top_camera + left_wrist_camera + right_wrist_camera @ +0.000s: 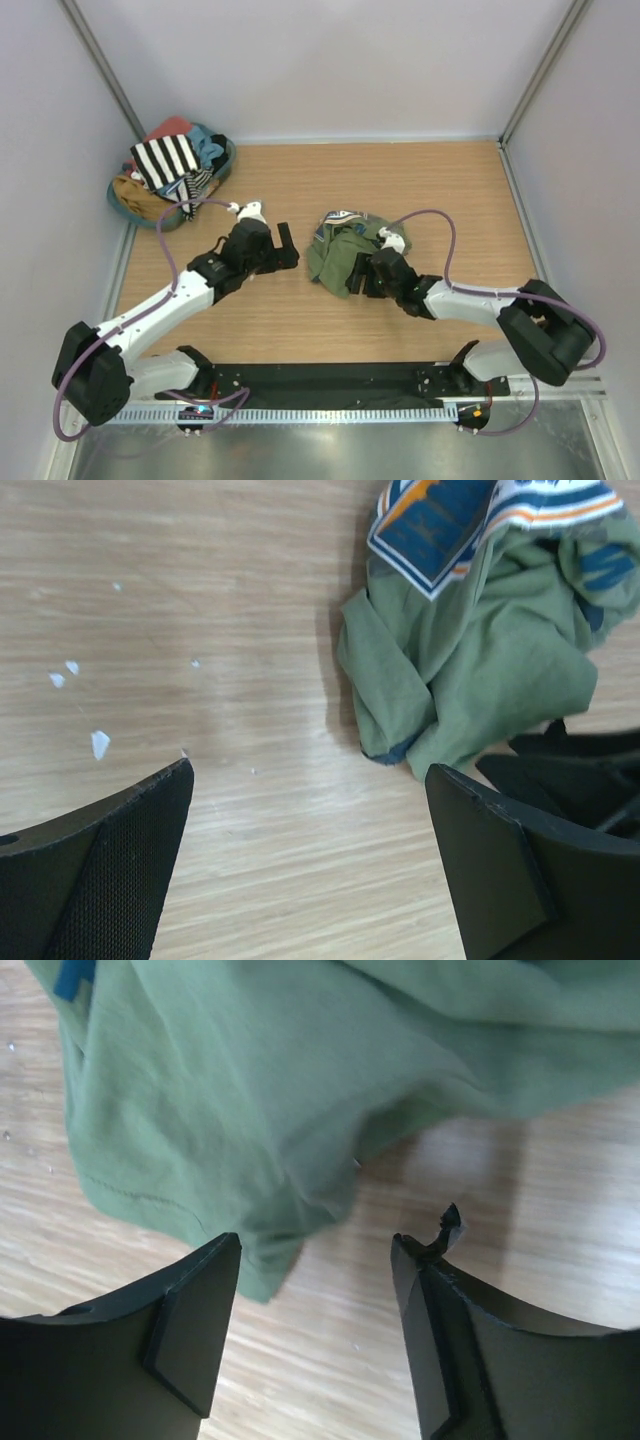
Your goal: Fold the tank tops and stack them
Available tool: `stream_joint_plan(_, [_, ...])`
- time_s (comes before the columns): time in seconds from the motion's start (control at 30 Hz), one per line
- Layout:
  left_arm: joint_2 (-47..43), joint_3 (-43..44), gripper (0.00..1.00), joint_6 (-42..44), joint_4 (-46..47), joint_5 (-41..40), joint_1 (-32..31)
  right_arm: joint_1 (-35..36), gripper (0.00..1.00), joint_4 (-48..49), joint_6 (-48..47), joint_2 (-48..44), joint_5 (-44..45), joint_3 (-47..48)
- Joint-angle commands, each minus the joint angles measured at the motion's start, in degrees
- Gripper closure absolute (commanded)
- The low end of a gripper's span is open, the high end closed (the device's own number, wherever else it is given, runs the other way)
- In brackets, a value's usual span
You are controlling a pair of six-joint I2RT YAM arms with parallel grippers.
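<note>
Lying crumpled, long axis unclear, the olive top point(330, 255) sat before the right gripper point(318, 1243), fingers parted; left gripper point(310, 770) gaped wide.

A teal basket point(230, 160) at the table's point(400, 190) far left corner holds a salmon-red garment point(170, 127) and a light blue garment point(212, 146).

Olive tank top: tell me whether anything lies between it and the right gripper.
Nothing visible does. The right gripper, jaws open, is right at the crumpled edge of the olive tank top, with only bare table beside it.
</note>
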Motion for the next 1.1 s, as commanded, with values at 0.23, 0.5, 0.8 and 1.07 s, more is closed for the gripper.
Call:
stream_joint_plan(0.23, [-6.2,-1.8,0.01,-2.0,-0.9,4.3,-0.1,10.4,0.95,4.2,2.8,12.6,4.9,11.5])
stream_joint_plan(0.5, [-11.4,-1.1,0.00,-2.6,-5.6,-1.4,0.1,20.1,0.50,7.3,-0.5,6.7,3.0,15.2])
stream_joint_plan(0.8, [-6.2,0.2,0.01,-1.7,-4.2,4.5,-3.6,17.1,0.32,-14.2,-4.0,-8.1,16.6,15.7])
stream_joint_plan(1.07, [-0.1,-3.9,0.02,-6.0,-2.2,2.1,-8.2,3.9,0.37,-19.9,-3.6,-17.1,15.9,9.3])
